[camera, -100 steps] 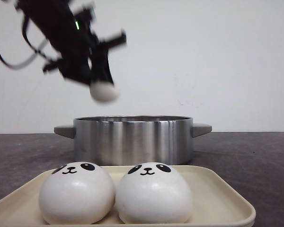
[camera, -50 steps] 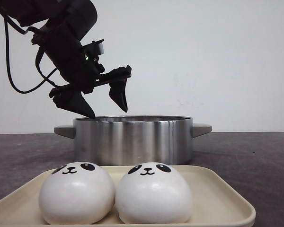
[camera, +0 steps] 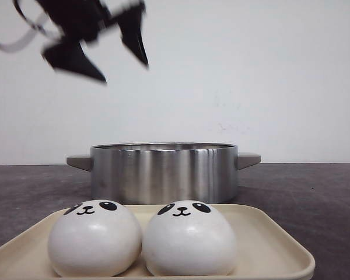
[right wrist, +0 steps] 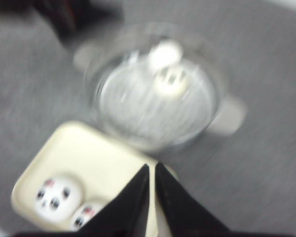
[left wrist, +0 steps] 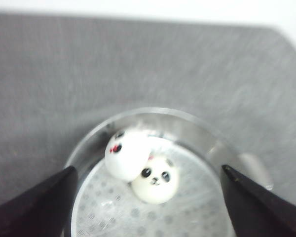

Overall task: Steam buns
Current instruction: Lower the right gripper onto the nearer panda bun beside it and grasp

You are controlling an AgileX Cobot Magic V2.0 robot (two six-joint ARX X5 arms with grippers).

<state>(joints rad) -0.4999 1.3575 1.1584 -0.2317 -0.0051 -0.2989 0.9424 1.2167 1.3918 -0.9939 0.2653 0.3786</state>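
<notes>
A: Where do the buns stand?

B: 2 buns point(left wrist: 140, 165) lie touching each other on the perforated steamer plate point(left wrist: 187, 207) inside the steel pot point(camera: 163, 172), directly under the left gripper point(camera: 99, 49). The other 2 buns point(camera: 143, 238) sit side by side on the cream tray point(camera: 268, 239), on the near side of the pot from that gripper and well below it.

A: And the grippers?

B: The left one hangs high above the pot with its jaws spread wide and nothing between them. The right gripper point(right wrist: 152, 190), seen only from its own wrist camera, has its fingers pressed together with nothing between them, above the tray's edge.

A: So what is the step, and how to do it well?

B: I judge it to be fetching bun 3. Open the right gripper and bring it down over 1 tray bun from straight above, centred on the dome, and close gently, since they look soft. The 2 are touching, so take an outer flank, and lift clear of the pot rim before crossing.
</notes>
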